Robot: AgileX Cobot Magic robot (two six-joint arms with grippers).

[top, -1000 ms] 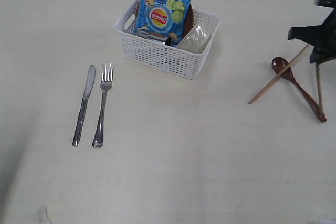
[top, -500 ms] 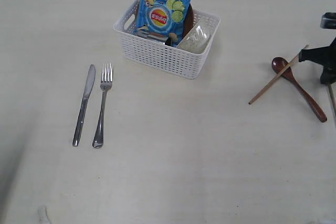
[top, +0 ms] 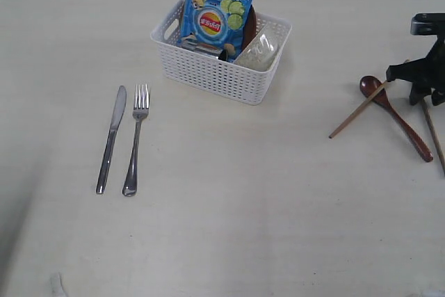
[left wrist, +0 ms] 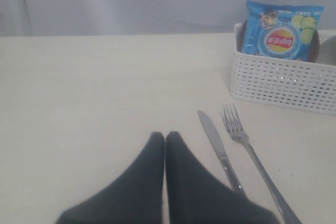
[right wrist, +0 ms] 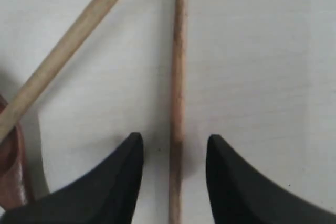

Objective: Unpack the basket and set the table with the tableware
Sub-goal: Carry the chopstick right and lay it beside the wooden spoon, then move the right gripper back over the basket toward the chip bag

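- Exterior: the right end effector (top: 425, 94) has swung back in over the 3 o'clock side of the desk (top: 243, 227). A moment ago it sat further out toward the edge of the shot.
- The loose chopstick (top: 432, 133) has shifted too. It now slants toward 5 o'clock, and its far tip is almost out of frame.
- The other chopstick (top: 354, 113) hasn't budged and lies across the bowl of the wooden spoon (top: 398, 122). My guess is it's lining up to tidy the pair, so that place setting isn't finished.
- The knife (top: 111, 137) and fork (top: 134, 140) lie side by side at 9 o'clock and look done.
- The basket (top: 215, 74) at 12 o'clock isn't empty. The chips bag (top: 215, 19) is in it, with a brown plate (top: 252, 13) peeking out behind.
- There's loads of bare desk from the centre to 6 o'clock. Room is tight only at 3 o'clock, and I can't see the desk edge there.
- Left wrist: the left end effector (left wrist: 164, 136) is pinched closed with nothing in it. It's parked up above the desk and well short of the knife (left wrist: 218, 148), the fork (left wrist: 247, 140) and the basket (left wrist: 283, 85).
- Right wrist: the right end effector (right wrist: 173, 139) is narrowly open and straddles the chopstick (right wrist: 178, 66). There's a gap on each side, so no grip.
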